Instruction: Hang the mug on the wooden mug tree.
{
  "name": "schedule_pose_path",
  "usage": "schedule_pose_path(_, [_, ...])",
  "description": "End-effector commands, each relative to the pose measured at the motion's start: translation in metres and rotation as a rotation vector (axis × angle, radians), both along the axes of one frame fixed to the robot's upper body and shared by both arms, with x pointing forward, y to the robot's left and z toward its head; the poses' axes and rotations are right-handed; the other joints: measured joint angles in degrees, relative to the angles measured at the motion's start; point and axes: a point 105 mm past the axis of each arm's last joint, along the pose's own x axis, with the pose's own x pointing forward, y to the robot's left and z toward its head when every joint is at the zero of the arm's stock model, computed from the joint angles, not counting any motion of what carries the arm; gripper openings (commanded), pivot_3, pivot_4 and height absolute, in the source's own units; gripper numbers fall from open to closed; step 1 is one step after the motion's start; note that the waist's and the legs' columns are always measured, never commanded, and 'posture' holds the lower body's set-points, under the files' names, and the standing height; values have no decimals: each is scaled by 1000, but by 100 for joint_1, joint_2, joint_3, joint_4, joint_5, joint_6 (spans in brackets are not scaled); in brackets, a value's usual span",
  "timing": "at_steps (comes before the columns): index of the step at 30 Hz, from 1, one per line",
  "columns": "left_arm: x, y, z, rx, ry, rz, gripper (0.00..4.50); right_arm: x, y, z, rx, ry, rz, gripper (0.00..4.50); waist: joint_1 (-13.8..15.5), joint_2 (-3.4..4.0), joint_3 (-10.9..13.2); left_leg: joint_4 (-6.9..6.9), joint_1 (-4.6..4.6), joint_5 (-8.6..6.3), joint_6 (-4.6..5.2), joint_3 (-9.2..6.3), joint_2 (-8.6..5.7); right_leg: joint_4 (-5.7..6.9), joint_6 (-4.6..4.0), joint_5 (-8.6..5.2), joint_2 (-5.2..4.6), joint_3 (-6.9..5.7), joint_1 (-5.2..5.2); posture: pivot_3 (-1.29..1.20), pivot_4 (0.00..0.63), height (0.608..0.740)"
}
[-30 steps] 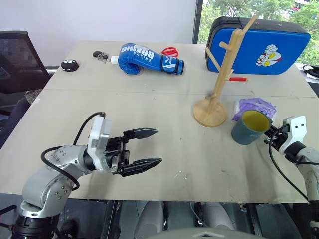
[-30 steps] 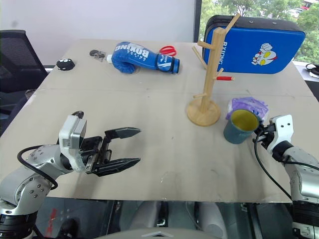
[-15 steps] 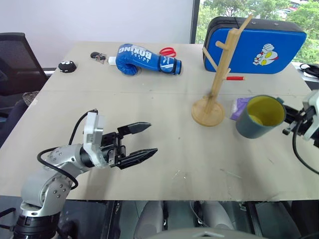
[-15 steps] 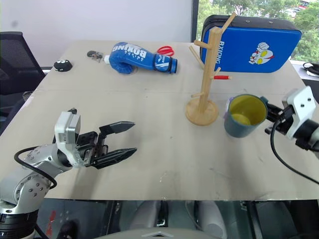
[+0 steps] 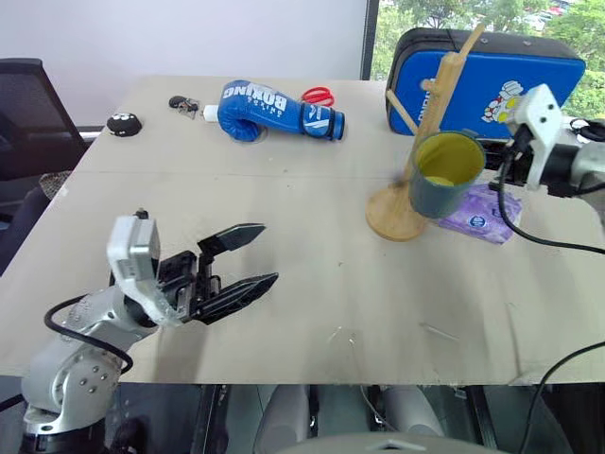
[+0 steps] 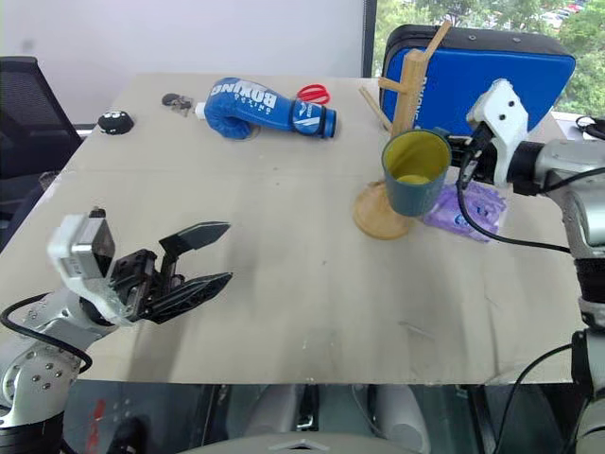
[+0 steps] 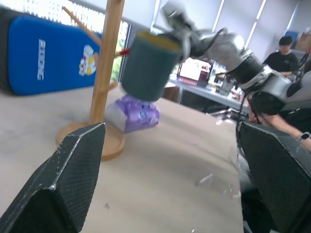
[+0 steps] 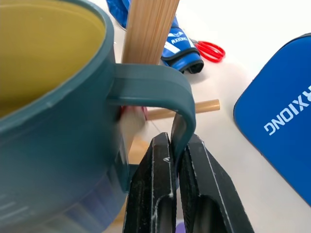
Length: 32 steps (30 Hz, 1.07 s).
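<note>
My right gripper (image 8: 175,194) pinches the mug (image 5: 441,174) by its handle, holding it in the air in front of the wooden mug tree (image 5: 422,142). The pegs lie just beyond it; my left gripper (image 5: 244,268) hangs spread, well apart.

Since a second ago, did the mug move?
Yes. The mug, held by the right gripper, rose off the table and went left toward the wooden mug tree, uncovering the purple packet.

The right gripper (image 5: 492,151) holds the mug (image 5: 440,174) in the air against the mug tree (image 5: 416,142), while the left gripper (image 5: 250,257), fingers spread, hovers over the desk (image 5: 312,199).
</note>
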Motion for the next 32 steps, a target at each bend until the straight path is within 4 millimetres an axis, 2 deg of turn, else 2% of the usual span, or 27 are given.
schedule_pose_path(1, [-8, -6, 16, -6, -63, -1, 4500, 6, 2, 3, -49, -29, 19, 40, 5, 0, 0, 0, 0, 0, 0, 0, 0, 0, 0, 0, 0, 0, 0, 0, 150, 740])
schedule_pose_path(3, [-7, -10, 19, -15, -67, 11, 4500, 12, 6, -1, -37, -13, 30, 40, -3, 0, 0, 1, 1, 0, 0, 1, 0, 0, 0, 0, 0, 1, 1, 0, 150, 740])
schedule_pose_path(5, [-6, -13, 20, -21, -65, 16, 4500, 14, 7, -8, -59, 5, 43, 621, -14, 0, 0, 2, 5, 0, 0, 2, 0, 2, 1, 1, 2, 3, 3, 0, 150, 740])
schedule_pose_path(7, [-4, -15, 20, -24, -61, 22, 4500, 12, 4, -11, -58, 9, 41, 1289, -6, 1, 0, 2, 7, 0, 0, -2, 0, 3, 1, 1, 2, 0, 6, 0, 150, 740])
schedule_pose_path(9, [-2, -16, 19, -27, -55, 30, 4500, 6, 1, -8, -33, 6, 40, 2433, 0, 0, 0, 1, 6, 1, -2, -3, 1, 4, 4, 3, 2, -1, 5, 0, 150, 740])
schedule_pose_path(11, [3, -17, 16, -11, -39, 52, 4500, -10, -9, -2, 4, -3, 47, 3322, 37, 2, 1, 1, 5, 3, -4, -3, 1, 3, 12, 8, 2, -2, 5, 0, 150, 740])
schedule_pose_path(15, [11, -19, 5, 10, 14, 65, 4500, -47, -31, 3, 75, -2, 14, 3322, 131, 4, 2, -1, -3, 3, -6, -9, -1, -1, 16, 10, -3, -9, 5, 0, 150, 740])
schedule_pose_path(19, [22, -16, -16, 102, 72, 120, 4500, -77, -43, -11, 107, 21, -53, 3322, 104, 2, 0, -4, 1, 0, -2, -11, -1, -3, 17, 10, -3, -11, 10, 0, 150, 740])
schedule_pose_path(22, [26, -8, -29, 150, 94, 155, 4500, -101, -57, -32, 101, 60, -133, 3322, 74, 3, 1, -4, 15, -2, 1, -2, 1, 1, 4, 1, 4, -1, 11, 0, 150, 740])
schedule_pose_path(29, [29, 25, -70, 282, 172, 250, 4500, -153, -93, -97, 61, 170, -325, 3322, 105, 0, -5, -1, 25, -2, 2, 0, 1, 4, 8, -11, 3, 0, 16, 0, 150, 740])
schedule_pose_path(32, [26, 26, -79, 328, 188, 234, 4500, -160, -95, -108, 83, 184, -357, 3322, 90, -2, -6, 1, 26, -2, 2, 4, 3, 3, 14, -14, 2, 4, 16, 0, 150, 740])
